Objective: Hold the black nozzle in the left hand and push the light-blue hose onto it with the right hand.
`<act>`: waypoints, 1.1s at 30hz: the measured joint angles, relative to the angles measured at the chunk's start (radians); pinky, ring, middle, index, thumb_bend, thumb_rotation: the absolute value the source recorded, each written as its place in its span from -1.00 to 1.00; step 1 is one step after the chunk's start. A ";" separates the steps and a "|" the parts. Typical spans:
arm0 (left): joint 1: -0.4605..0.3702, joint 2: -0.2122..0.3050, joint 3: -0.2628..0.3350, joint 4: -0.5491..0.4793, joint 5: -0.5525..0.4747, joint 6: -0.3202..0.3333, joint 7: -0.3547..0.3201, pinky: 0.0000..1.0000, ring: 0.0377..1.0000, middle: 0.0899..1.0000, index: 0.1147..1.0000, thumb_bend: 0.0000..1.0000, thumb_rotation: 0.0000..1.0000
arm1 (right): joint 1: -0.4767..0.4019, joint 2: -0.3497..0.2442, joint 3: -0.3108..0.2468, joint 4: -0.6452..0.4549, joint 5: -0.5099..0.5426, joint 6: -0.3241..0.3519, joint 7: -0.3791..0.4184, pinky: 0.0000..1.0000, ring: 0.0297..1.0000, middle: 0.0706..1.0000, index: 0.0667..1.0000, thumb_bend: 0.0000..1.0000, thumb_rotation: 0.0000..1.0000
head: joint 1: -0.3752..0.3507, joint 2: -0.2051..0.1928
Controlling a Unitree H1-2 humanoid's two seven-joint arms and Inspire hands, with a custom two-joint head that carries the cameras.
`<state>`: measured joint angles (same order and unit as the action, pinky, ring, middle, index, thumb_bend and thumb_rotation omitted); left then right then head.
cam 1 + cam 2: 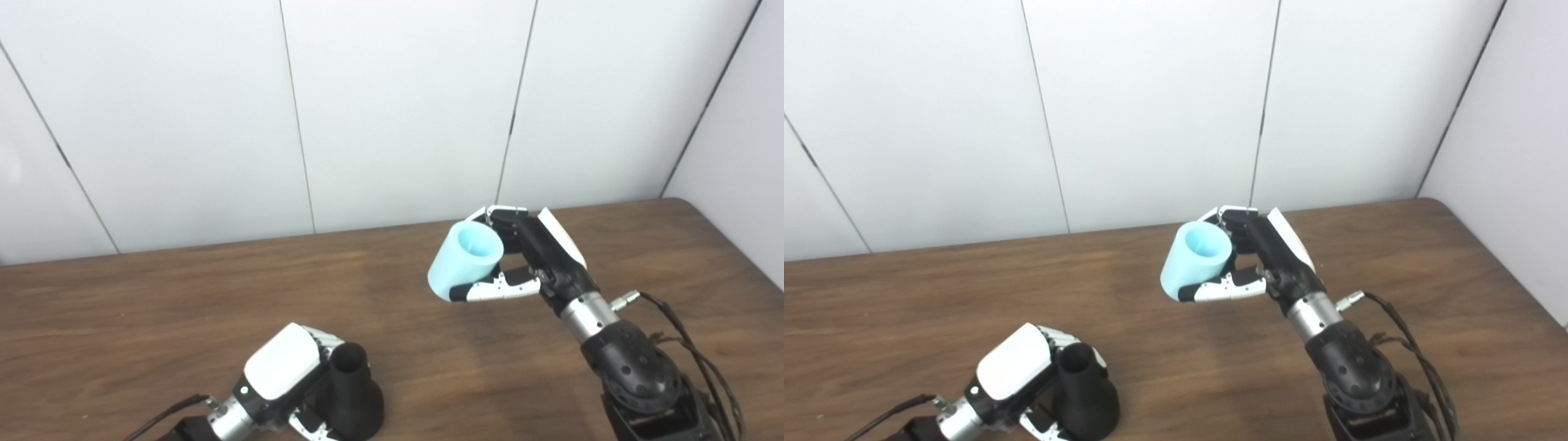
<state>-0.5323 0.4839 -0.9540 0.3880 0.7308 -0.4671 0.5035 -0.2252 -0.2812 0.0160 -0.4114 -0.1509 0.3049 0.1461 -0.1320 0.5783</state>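
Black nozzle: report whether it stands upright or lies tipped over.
Upright. The black nozzle stands on its flared base on the table, narrow open end up, with the left hand around it.

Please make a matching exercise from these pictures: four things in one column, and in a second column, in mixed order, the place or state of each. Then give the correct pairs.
Things:
1. light-blue hose
2. black nozzle
3. left hand
4. wooden table

Places or states:
A. standing on the table, narrow end up
B. held in the right hand, open end tilted up
C. under both arms, below the white wall
D. wrapped around the nozzle near the bottom edge of the picture

Pairs: 1-B, 2-A, 3-D, 4-C
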 measured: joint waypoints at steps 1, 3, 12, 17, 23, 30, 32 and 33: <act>0.000 -0.004 0.004 0.001 0.005 0.000 -0.004 -0.36 -0.22 -0.16 -0.14 0.04 -1.00 | 0.000 0.004 0.004 -0.007 0.004 0.003 0.006 -0.67 -0.52 -0.14 -0.08 0.05 -1.00 | 0.002 0.000; 0.003 -0.011 0.015 0.001 0.017 0.000 -0.011 -0.34 -0.21 -0.15 -0.14 0.04 -1.00 | 0.000 0.017 0.016 -0.020 0.006 0.006 0.015 -0.71 -0.53 -0.18 -0.05 0.05 -1.00 | 0.009 0.003; 0.006 -0.020 0.029 0.003 0.033 0.000 -0.015 -0.33 -0.21 -0.16 -0.13 0.04 -1.00 | 0.000 0.034 0.062 -0.048 0.003 0.024 0.048 -0.73 -0.55 -0.15 -0.08 0.05 -1.00 | 0.031 0.009; 0.006 -0.021 0.029 0.003 0.035 0.000 -0.015 -0.29 -0.17 -0.14 -0.16 0.04 -1.00 | 0.000 0.045 0.086 -0.048 0.003 0.023 0.056 -0.79 -0.69 -0.25 -0.02 0.04 -1.00 | 0.032 0.011; 0.006 -0.024 0.031 0.003 0.037 0.000 -0.017 -0.27 -0.15 -0.13 -0.17 0.05 -1.00 | 0.000 0.053 0.112 -0.048 -0.010 0.023 0.060 -0.80 -0.68 -0.19 -0.04 0.04 -1.00 | 0.035 0.012; 0.007 -0.032 0.038 0.003 0.044 0.000 -0.026 -0.29 -0.18 -0.14 -0.16 0.05 -1.00 | 0.000 0.058 0.136 -0.048 -0.017 0.023 0.064 -0.73 -0.58 -0.12 -0.10 0.05 -1.00 | 0.045 0.017; 0.010 -0.033 0.043 0.001 0.049 0.000 -0.029 -0.28 -0.16 -0.13 -0.16 0.05 -1.00 | 0.003 0.061 0.143 -0.048 -0.018 0.023 0.064 -0.80 -0.71 -0.13 -0.08 0.05 -1.00 | 0.049 0.018; 0.011 -0.033 0.046 -0.002 0.051 0.000 -0.031 -0.28 -0.16 -0.13 -0.16 0.05 -1.00 | 0.005 0.062 0.147 -0.048 -0.020 0.023 0.064 -0.82 -0.74 -0.13 -0.08 0.05 -1.00 | 0.049 0.018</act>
<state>-0.5210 0.4508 -0.9081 0.3865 0.7820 -0.4668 0.4728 -0.2199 -0.2190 0.1625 -0.4594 -0.1706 0.3276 0.2106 -0.0828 0.5967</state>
